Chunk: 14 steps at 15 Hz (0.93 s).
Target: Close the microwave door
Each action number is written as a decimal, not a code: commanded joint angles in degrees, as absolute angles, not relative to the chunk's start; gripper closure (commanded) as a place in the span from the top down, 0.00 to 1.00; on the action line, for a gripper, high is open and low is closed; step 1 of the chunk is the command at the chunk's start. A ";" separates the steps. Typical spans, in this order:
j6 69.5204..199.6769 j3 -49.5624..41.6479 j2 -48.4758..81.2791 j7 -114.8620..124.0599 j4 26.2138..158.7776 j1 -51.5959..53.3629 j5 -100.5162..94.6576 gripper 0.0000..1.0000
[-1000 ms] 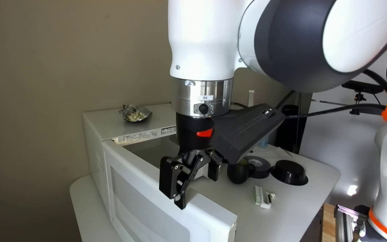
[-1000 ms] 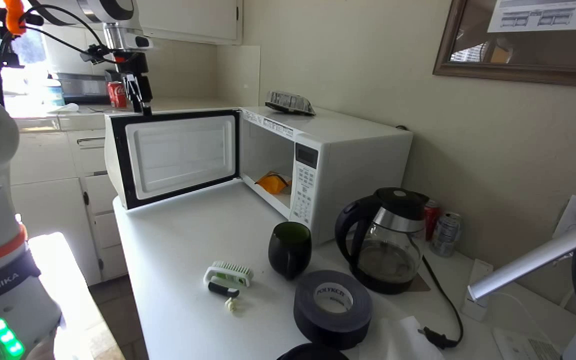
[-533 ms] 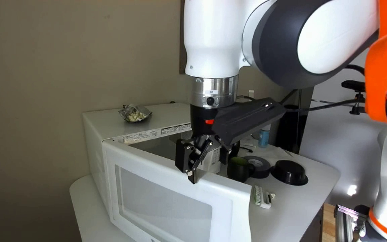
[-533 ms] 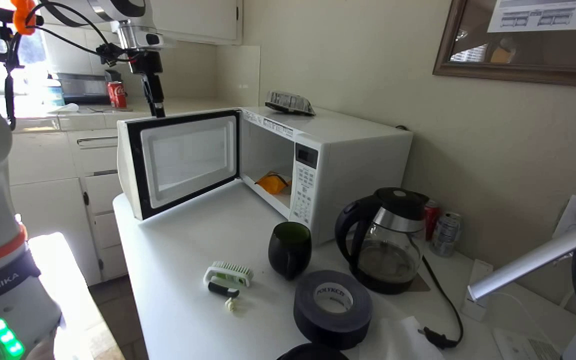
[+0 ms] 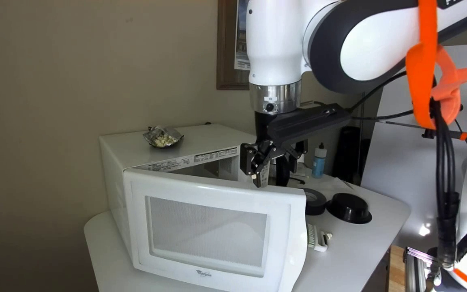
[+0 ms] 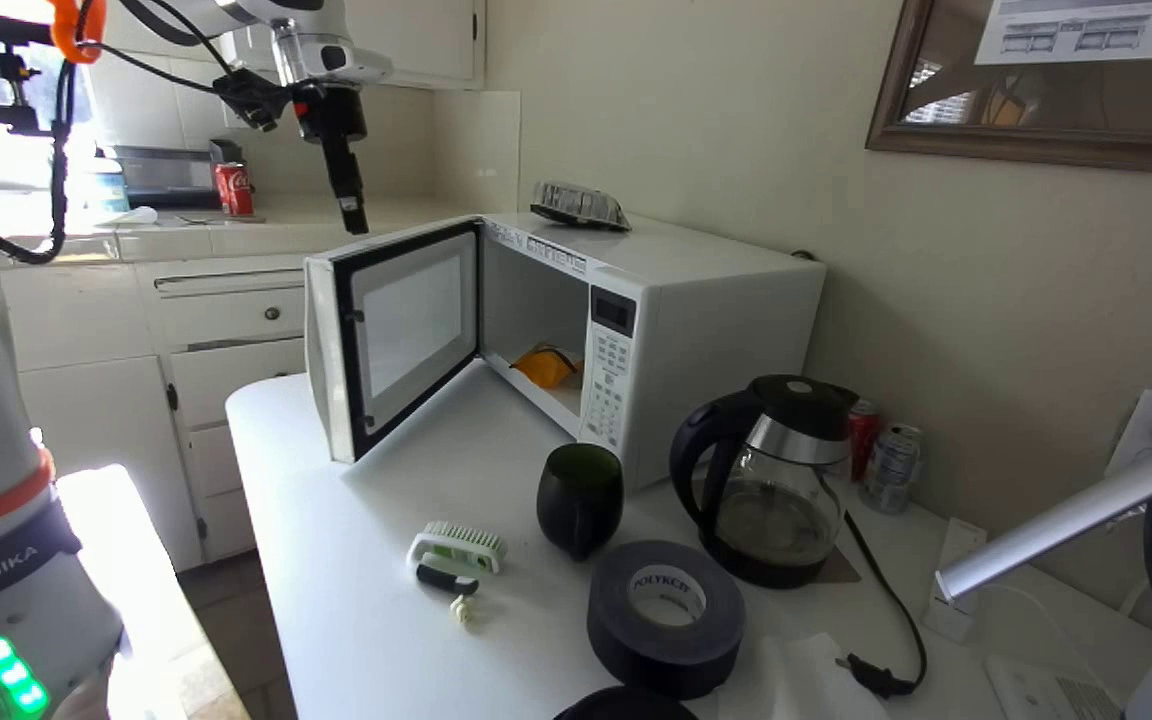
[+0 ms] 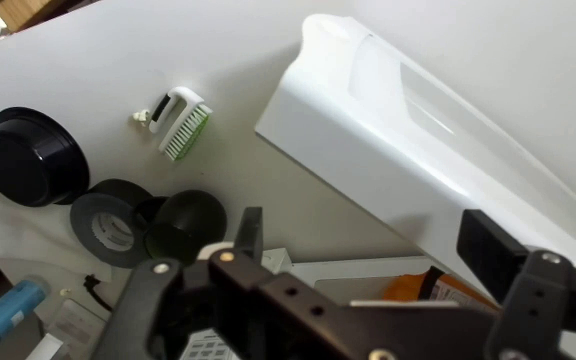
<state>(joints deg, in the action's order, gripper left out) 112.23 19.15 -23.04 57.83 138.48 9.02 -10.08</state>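
- In an exterior view the frame's bottom edge cuts off the lower right corner of the door [image 5: 217, 231]; the door screens part of the cavity of the microwave [image 6: 716, 350].
- Wrist view: hinge end of door leaves frame at right, partly behind one of the fingers [image 7: 488, 245]. Packet [image 7: 405, 287], lower right, partly covered.
- Bowl [image 6: 626, 705] mostly cut off by the bottom edge in an exterior view.
- Arm [image 5: 276, 48] runs off top of frame in both exterior views.
- Fingers wide apart, broad gap between them, wrist view.
- Position: in wrist view, door slants from top centre to right edge; finger at right of frame overlaps its top face, the other lies apart from it, left of centre.
- Fingertip contact with door: cannot tell. In an exterior view one tip overlaps the top edge, right of centre.
- Door white, upright, part-open above bench [image 6: 356, 600]; grey window [image 5: 209, 235], small dark logo [image 5: 204, 273] beneath; inner face black-rimmed, two hooks [image 6: 357, 316] along free side.
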 commanded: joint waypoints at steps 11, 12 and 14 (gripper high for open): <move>118.82 14.94 -35.30 54.59 146.97 11.26 4.76 1.00; 120.76 15.11 -36.33 54.65 148.29 12.26 8.07 1.00; 123.95 15.54 -37.57 54.45 150.40 13.92 13.30 1.00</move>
<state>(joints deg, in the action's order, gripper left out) 119.36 15.77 -33.44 55.55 145.43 11.33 6.10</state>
